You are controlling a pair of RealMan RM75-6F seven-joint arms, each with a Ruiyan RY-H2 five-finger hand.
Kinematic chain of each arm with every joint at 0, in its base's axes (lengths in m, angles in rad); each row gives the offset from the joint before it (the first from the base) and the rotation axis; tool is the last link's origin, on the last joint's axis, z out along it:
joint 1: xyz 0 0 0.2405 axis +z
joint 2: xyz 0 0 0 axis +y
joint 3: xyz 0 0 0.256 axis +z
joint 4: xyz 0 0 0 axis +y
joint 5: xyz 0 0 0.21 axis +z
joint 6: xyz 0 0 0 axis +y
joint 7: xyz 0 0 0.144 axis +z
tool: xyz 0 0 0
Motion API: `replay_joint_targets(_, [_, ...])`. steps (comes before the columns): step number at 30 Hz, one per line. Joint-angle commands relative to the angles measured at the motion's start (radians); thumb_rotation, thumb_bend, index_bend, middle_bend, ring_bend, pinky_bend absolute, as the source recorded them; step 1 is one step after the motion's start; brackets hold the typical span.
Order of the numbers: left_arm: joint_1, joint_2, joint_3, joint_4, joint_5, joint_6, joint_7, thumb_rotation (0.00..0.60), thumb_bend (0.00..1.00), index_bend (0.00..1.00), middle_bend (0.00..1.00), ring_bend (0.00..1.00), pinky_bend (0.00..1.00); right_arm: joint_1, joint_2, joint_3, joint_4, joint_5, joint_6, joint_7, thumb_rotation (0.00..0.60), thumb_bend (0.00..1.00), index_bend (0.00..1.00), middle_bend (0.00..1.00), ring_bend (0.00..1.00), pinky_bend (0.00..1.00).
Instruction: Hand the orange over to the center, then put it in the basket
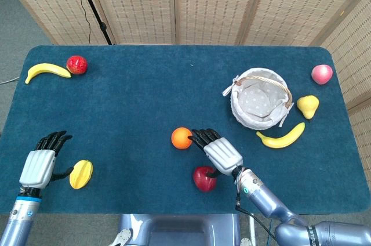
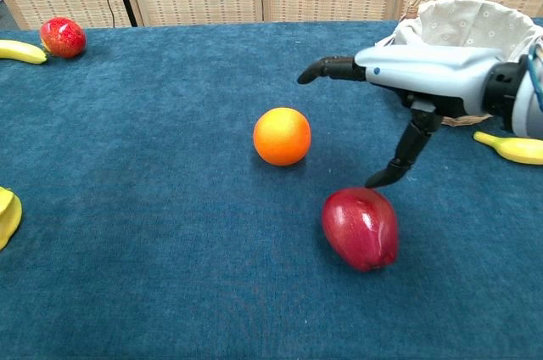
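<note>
Inside basket (image 1: 242, 108): only white cloth lining (image 1: 258, 100).

Orange (image 1: 181, 137) bright orange at frame centre; dark red apple (image 1: 204, 178) below it; teal-blue table (image 1: 133, 107); white dotted basket (image 1: 261, 98) lining, right.

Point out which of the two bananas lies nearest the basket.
The banana at the right, just in front of the basket, beside the yellow pear. The other banana lies at the far left corner, touching a red apple.
</note>
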Motion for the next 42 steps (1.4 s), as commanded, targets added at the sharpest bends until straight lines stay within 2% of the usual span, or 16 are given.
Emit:
replay_joint_targets(1, [-0.001, -0.006, -0.002, 0.007, -0.004, -0.008, -0.002, 0.600, 0.15, 0.21, 0.15, 0.10, 0.15, 0.016, -0.019, 0.015, 0.005, 0.022, 0.011, 0.003, 0.600, 0.00, 0.00, 0.00, 0.01, 0.06])
replay_joint_targets(7, [-0.001, -0.014, -0.010, 0.017, -0.012, -0.018, -0.003, 0.600, 0.15, 0.21, 0.15, 0.10, 0.15, 0.054, -0.078, 0.031, 0.048, 0.061, 0.028, 0.025, 0.600, 0.00, 0.00, 0.00, 0.01, 0.06])
replay_joint_targets(20, [0.012, -0.008, -0.018, 0.031, -0.019, -0.025, -0.023, 0.600, 0.15, 0.21, 0.15, 0.10, 0.15, 0.166, -0.266, 0.047, 0.252, 0.187, -0.003, 0.075, 0.600, 0.00, 0.00, 0.00, 0.01, 0.06])
replay_joint_targets(32, [0.017, -0.011, -0.021, 0.051, -0.024, -0.043, -0.053, 0.600, 0.15, 0.21, 0.15, 0.10, 0.15, 0.205, -0.363, 0.053, 0.379, 0.239, -0.015, 0.143, 0.600, 0.00, 0.00, 0.00, 0.01, 0.06])
replay_joint_targets(34, [0.017, -0.011, -0.021, 0.052, -0.023, -0.045, -0.056, 0.600, 0.15, 0.21, 0.15, 0.10, 0.15, 0.205, -0.378, 0.051, 0.399, 0.238, -0.017, 0.161, 0.600, 0.00, 0.03, 0.01, 0.02, 0.07])
replay_joint_targets(37, [0.018, -0.011, -0.022, 0.054, -0.023, -0.046, -0.061, 0.600, 0.15, 0.21, 0.15, 0.10, 0.15, 0.204, -0.399, 0.049, 0.431, 0.233, -0.023, 0.191, 0.600, 0.00, 0.14, 0.06, 0.06, 0.13])
replay_joint_targets(40, [0.019, -0.011, -0.023, 0.054, -0.022, -0.048, -0.065, 0.600, 0.15, 0.21, 0.15, 0.10, 0.15, 0.200, -0.424, 0.047, 0.470, 0.225, -0.024, 0.224, 0.600, 0.00, 0.27, 0.16, 0.17, 0.26])
replay_joint_targets(42, [0.020, -0.011, -0.023, 0.055, -0.022, -0.050, -0.068, 0.600, 0.16, 0.21, 0.15, 0.10, 0.15, 0.194, -0.439, 0.046, 0.492, 0.216, -0.015, 0.242, 0.600, 0.00, 0.39, 0.29, 0.30, 0.40])
